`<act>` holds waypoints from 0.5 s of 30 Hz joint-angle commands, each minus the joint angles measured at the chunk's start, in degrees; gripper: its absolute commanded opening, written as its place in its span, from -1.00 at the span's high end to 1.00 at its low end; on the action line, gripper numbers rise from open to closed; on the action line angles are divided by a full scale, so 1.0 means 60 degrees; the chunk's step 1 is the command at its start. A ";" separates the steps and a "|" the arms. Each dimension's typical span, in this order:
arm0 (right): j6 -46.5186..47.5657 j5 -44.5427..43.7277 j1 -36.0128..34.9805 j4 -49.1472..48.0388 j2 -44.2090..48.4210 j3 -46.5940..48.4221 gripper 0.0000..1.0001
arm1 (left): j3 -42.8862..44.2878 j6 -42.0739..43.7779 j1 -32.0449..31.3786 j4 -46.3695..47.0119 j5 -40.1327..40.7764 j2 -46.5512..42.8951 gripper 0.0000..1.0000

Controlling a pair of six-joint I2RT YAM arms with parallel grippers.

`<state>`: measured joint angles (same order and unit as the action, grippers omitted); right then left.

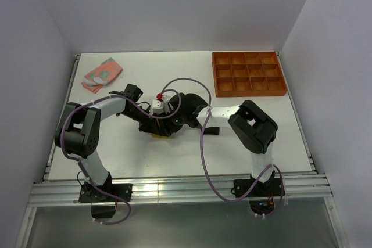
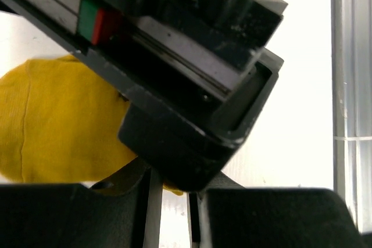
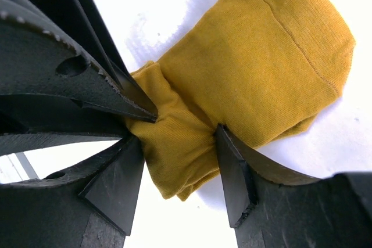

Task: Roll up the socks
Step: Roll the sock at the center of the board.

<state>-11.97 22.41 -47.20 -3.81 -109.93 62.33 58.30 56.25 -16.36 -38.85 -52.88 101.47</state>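
Both end effectors (image 1: 165,121) on mustard sock (image 3: 250,85), white table (image 1: 145,149), grip unclear.

2 socks, 1 yellow (image 3: 256,68) and 1 pink (image 1: 102,74); 1 orange tray (image 1: 249,74); 2 arms

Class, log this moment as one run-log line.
mustard-yellow fabric sock: mid-table, bunched | right gripper: fingers straddling sock | left gripper: at sock | pink-green sock: untouched

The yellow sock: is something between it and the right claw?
No, nothing visible. The yellow sock sits directly between the right claw's fingers, which touch its bunched end. The left claw presses the same bunch from the other side.
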 commanded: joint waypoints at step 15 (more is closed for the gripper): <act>-0.0508 -0.0060 0.0044 0.1603 -0.0383 0.0555 -0.33 | -0.0650 -0.3090 0.0940 0.1172 0.2500 0.0579 0.99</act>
<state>-12.97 18.96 -47.20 3.57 -110.76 66.65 56.99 50.26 -16.34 -33.39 -52.60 100.90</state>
